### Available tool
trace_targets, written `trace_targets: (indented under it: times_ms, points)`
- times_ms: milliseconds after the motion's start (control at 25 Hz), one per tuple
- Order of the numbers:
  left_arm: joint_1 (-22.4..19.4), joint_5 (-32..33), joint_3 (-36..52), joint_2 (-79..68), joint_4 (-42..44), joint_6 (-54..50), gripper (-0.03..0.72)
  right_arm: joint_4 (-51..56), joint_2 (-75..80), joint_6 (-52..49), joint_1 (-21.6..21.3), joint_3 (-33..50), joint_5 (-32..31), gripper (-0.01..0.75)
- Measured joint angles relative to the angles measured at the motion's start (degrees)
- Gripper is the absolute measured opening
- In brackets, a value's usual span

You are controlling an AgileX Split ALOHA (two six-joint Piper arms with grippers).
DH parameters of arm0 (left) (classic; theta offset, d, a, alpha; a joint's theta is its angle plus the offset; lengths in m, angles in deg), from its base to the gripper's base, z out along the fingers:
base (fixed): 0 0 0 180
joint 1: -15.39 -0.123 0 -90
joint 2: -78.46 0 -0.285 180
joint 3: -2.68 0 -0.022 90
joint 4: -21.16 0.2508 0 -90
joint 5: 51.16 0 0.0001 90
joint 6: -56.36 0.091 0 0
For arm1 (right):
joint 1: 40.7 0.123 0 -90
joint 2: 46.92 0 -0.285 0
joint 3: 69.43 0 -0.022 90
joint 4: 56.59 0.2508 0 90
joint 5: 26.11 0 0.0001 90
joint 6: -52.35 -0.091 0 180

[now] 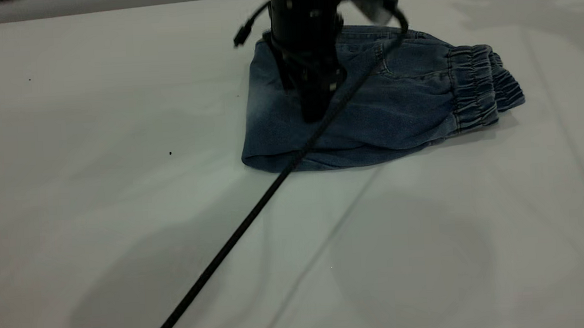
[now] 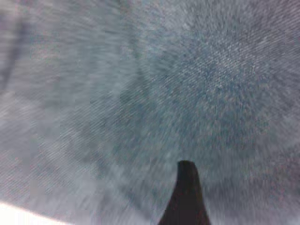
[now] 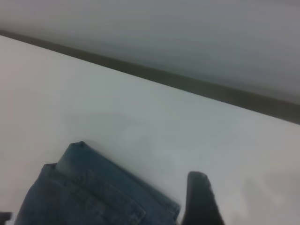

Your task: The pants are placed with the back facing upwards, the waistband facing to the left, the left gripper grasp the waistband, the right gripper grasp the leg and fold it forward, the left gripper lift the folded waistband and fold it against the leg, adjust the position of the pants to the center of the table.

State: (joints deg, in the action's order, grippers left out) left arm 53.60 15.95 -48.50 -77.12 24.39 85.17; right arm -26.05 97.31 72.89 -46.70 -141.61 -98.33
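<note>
A black braided cable is running from the lower left of the exterior frame up to the left gripper, which is pointing down onto the left part of the folded pants in the upper middle. The pants' long axis is running left to right across the table, cuffs gathered at the right end. I cannot tell how far this gripper is open; possibly it is pressing the denim. The right gripper is hanging beyond the pants' far edge, its opening likewise unclear.
</note>
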Motion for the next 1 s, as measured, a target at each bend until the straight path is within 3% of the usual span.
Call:
trace_targets:
  times_ms: [200, 600, 1000]
  points:
    - [0.50, 0.00, 0.00, 7.22, -0.46, -4.33, 0.535, 0.00, -0.98, -0.05, 0.00, 0.00, -0.05, 0.389]
    - [0.50, 0.00, 0.00, 21.77, 7.40, -15.60, 0.535, -1.62, -16.20, -2.68, 0.00, 0.49, -0.48, 0.389]
    - [0.50, 0.00, 0.06, 39.52, 7.55, -20.26, 0.535, -1.50, -36.53, -7.02, 0.00, 16.79, -0.73, 0.389]
